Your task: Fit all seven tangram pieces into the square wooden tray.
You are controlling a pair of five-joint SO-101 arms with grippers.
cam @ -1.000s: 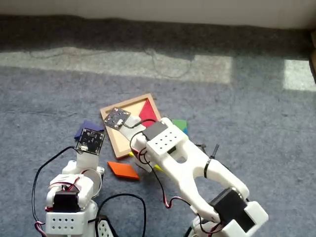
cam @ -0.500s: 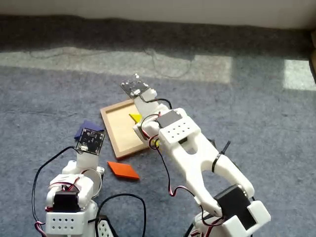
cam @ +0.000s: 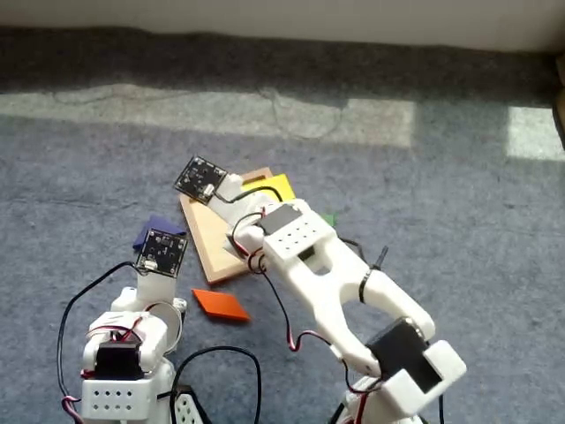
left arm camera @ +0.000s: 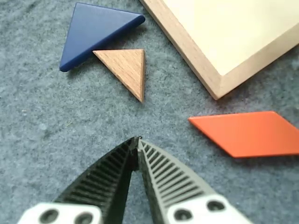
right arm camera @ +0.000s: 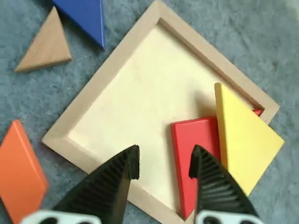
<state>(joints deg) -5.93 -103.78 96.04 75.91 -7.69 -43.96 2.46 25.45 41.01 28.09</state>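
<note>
The right gripper (right arm camera: 164, 156) hangs over the tray (right arm camera: 106, 67), jaws parted and empty, the yellow triangle (right arm camera: 243, 140) just beyond one finger, lying across the rim and overlapping the red piece (right arm camera: 194, 133); the left gripper (left arm camera: 138, 142), closed on nothing, sits low over carpet near the orange piece (left arm camera: 247, 133)

an indoor room with a carpeted floor, home or office i cannot tell: grey carpet (cam: 477, 247) all over, a pale wall (cam: 265, 13) at the far edge, patches of sunlight (cam: 380, 124) on the carpet.
</note>
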